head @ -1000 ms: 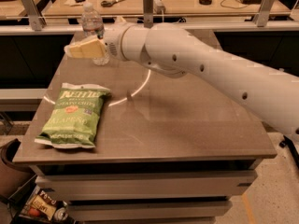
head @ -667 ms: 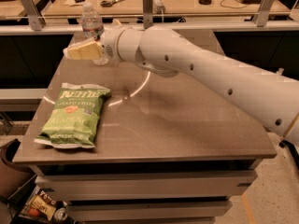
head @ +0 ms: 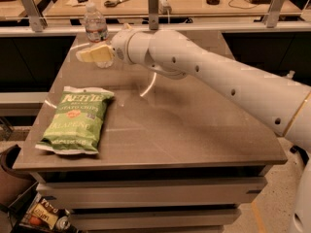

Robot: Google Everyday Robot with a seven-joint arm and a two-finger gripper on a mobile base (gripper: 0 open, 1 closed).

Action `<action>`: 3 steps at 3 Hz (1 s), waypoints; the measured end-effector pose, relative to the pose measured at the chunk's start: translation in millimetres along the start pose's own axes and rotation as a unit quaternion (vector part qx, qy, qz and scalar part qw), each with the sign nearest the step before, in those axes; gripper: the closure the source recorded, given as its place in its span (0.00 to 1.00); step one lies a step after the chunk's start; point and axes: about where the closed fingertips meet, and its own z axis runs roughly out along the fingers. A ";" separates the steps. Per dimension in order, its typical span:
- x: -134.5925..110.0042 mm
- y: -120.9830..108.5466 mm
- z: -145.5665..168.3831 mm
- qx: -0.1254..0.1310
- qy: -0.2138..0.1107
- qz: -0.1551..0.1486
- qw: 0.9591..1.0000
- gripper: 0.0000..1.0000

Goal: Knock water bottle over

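Claw [head: 85,55], spread wide open, hangs just beside the upright water bottle [head: 95,24], seemingly placed to topple it.

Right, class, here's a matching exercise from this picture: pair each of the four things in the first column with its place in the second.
Things:
1. bottle
2. chip bag
3. gripper
4. scissors

Places:
A. lying flat on the table, front left
B. on the desk beyond the table
C. upright at the table's far left corner
D. just in front of the bottle's lower part

Pairs: 1-C, 2-A, 3-D, 4-B
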 end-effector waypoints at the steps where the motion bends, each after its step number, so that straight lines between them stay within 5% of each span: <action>1: 4.1 -11.4 2.5 0.005 0.000 0.004 1.000 0.00; 3: -5.3 -21.1 13.2 0.006 -0.017 0.007 1.000 0.00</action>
